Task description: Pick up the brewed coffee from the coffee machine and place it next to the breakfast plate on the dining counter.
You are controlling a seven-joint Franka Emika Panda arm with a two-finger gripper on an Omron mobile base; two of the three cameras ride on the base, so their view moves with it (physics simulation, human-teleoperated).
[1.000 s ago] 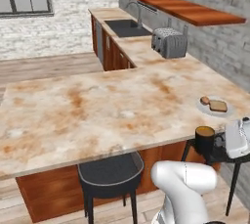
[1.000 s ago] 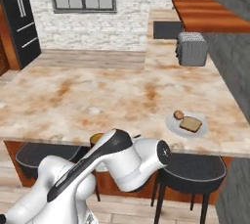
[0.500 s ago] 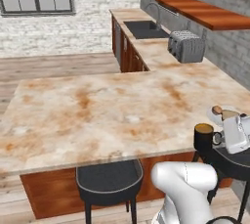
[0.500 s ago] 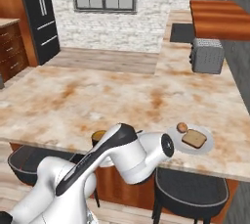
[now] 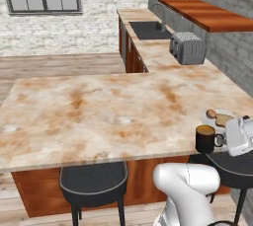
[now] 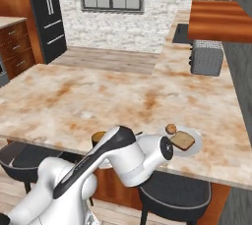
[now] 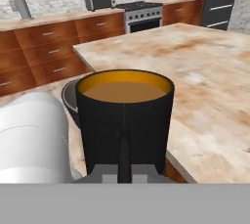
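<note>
- Over the last second the whole scene shifted in both base views, so the base had been driving along the dining counter (image 5: 99,116); the counter and its things had not moved themselves.
- In that time the breakfast plate (image 5: 221,118) came to sit near the counter's near edge toward its right end, with the toaster (image 5: 188,48) further back on the adjoining worktop.
- The brewed coffee (image 5: 205,138) hung upright at the counter's near edge, just in front of the plate, as it had in the earlier pictures; I judged the carry nearly done and the set-down beside the plate the step left.
- The gripper (image 5: 232,138) was clamped on the mug from its handle side, its white hand partly cut off by the right edge of the left base view.
- In the hand view the mug (image 7: 125,120) stood close and level, brown liquid at its rim, with the counter's corner beyond and right of it.
- Whether the mug's base was over the marble or just off the near edge was hard to tell; it looked not yet resting on it.
- In the right base view the arm covered most of the mug (image 6: 98,137), leaving a sliver of rim, while the plate (image 6: 193,143) lay in plain sight.
- A black stool (image 5: 94,183) stood under the near edge; the fingertips showed on either side of the mug's handle.
</note>
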